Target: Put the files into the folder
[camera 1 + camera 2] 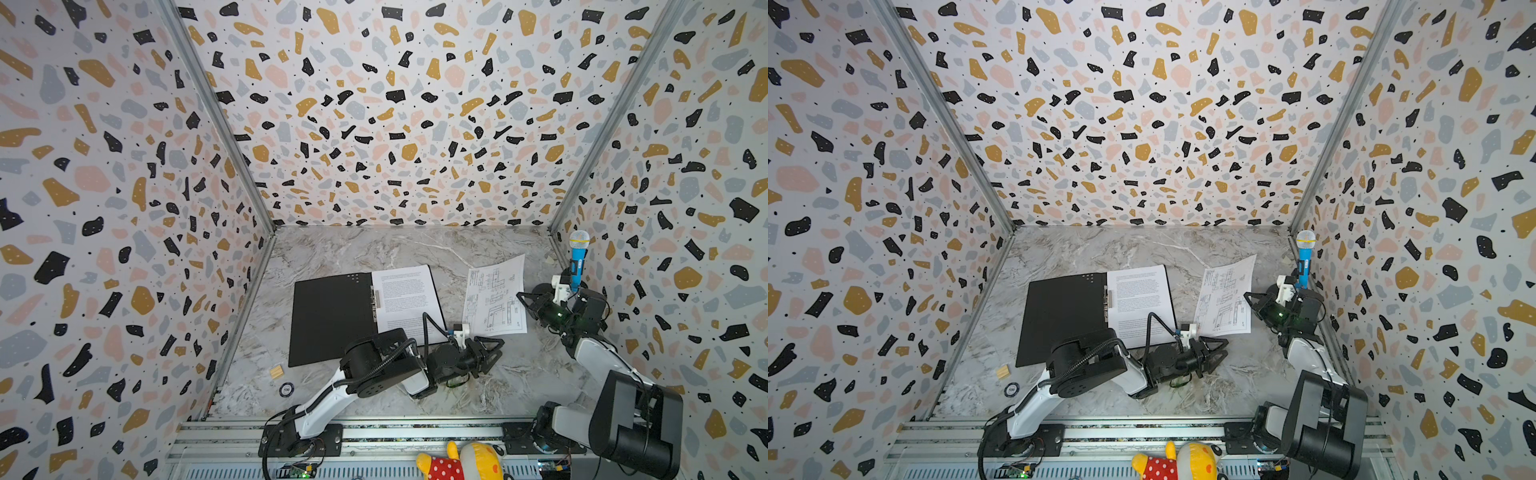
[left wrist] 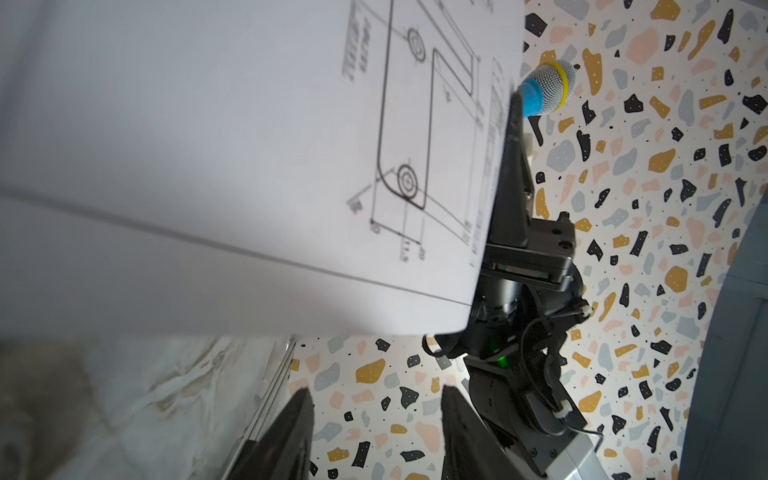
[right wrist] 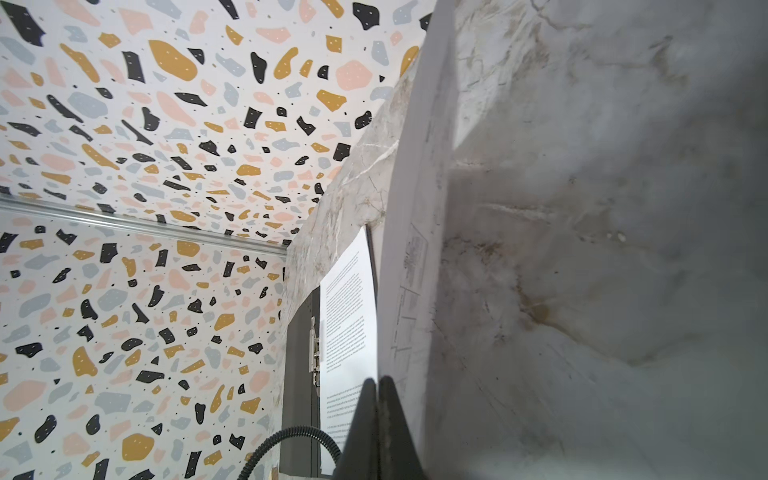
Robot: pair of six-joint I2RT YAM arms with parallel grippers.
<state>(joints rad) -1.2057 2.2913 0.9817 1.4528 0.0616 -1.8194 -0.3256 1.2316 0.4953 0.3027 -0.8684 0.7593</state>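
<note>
The folder (image 1: 332, 316) (image 1: 1063, 316) lies open on the marble table, black inside up, with a metal clip at its spine. A white sheet of printed text (image 1: 405, 299) (image 1: 1140, 303) (image 3: 349, 311) rests on its right half. To its right, a sheet with line drawings (image 1: 494, 295) (image 1: 1225, 299) (image 2: 249, 166) is raised off the table. My right gripper (image 1: 520, 295) (image 1: 1246, 295) (image 3: 379, 380) is shut on that sheet's right edge. My left gripper (image 1: 496, 353) (image 1: 1222, 352) (image 2: 376, 390) stands open just below the sheet's near left corner, with nothing between its fingers.
A blue toy microphone (image 1: 578, 257) (image 1: 1305, 257) stands by the right wall behind my right arm. A small wooden block (image 1: 276, 371) and a round badge (image 1: 286, 389) lie near the folder's front left corner. A plush toy (image 1: 461, 463) sits on the front rail.
</note>
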